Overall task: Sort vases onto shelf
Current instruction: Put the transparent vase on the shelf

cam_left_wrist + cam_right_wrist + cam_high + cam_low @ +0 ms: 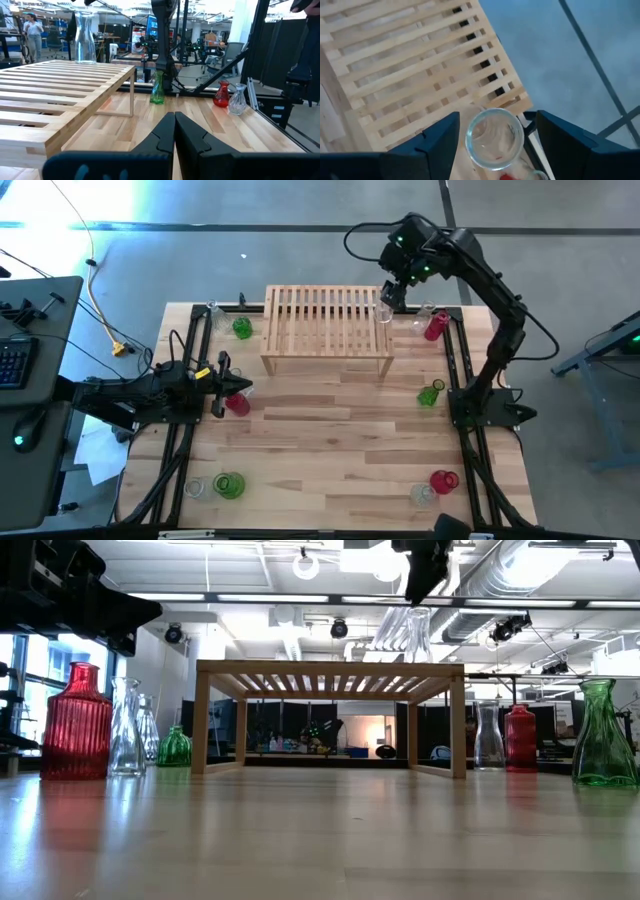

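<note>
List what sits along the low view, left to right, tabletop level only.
Red ribbed vase → two clear vases → small green vase → shelf with a clear vase on top → clear carafe → red bottle → green vase.

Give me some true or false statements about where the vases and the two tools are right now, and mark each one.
1. A clear glass vase stands on the slatted light-wood shelf. True.
2. The right tool is clamped shut. False: its fingers stand apart on either side of the vase's mouth.
3. The left tool is shut. True.
4. Three vases stand on the shelf. False: only one.
</note>
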Motion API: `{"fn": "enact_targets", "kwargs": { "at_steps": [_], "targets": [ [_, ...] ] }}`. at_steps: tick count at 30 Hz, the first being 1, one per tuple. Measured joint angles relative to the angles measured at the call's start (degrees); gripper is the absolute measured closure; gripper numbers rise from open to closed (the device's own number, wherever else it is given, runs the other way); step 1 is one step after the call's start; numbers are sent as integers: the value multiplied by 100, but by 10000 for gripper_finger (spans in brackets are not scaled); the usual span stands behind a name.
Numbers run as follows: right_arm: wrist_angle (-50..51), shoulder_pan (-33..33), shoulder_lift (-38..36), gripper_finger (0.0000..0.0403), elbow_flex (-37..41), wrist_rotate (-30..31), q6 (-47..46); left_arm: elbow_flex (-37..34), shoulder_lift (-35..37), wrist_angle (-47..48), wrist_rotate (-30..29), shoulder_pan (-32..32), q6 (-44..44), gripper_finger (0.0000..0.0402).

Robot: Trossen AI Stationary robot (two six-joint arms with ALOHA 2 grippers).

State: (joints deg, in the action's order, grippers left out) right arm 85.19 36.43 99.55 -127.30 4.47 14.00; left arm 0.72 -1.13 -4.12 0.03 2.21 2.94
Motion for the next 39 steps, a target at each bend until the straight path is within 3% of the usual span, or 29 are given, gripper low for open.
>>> {"fn": "enact_targets", "kwargs": {
  "at_steps": [7, 11, 16, 20, 25, 32, 39],
  "targets": [
    [312, -450, -67, 160, -786, 302, -130, 0, 0, 0, 0, 0, -4, 401],
    [509, -692, -440, 183, -518, 411, -519, 1, 1, -1, 0, -1, 8, 401],
    [475, -981, -928, 246, -17, 386, -924, 1, 2, -9, 104, -1, 131, 401],
    [284, -1174, -1461, 318, 1108, 403, -1273, 1, 2, -11, 142, -1, 125, 401],
    [-1002, -1386, -2326, 395, 3258, 657, -1461, 1, 1, -18, 140, 0, -4, 401],
    [-3162, -1329, -3062, 384, 5659, 1217, -1410, 0, 0, -20, 139, -1, -7, 401],
    [-4413, -1059, -3062, 399, 6679, 1850, -1272, 1, 1, -22, 136, 0, -4, 401]
  ]
}}
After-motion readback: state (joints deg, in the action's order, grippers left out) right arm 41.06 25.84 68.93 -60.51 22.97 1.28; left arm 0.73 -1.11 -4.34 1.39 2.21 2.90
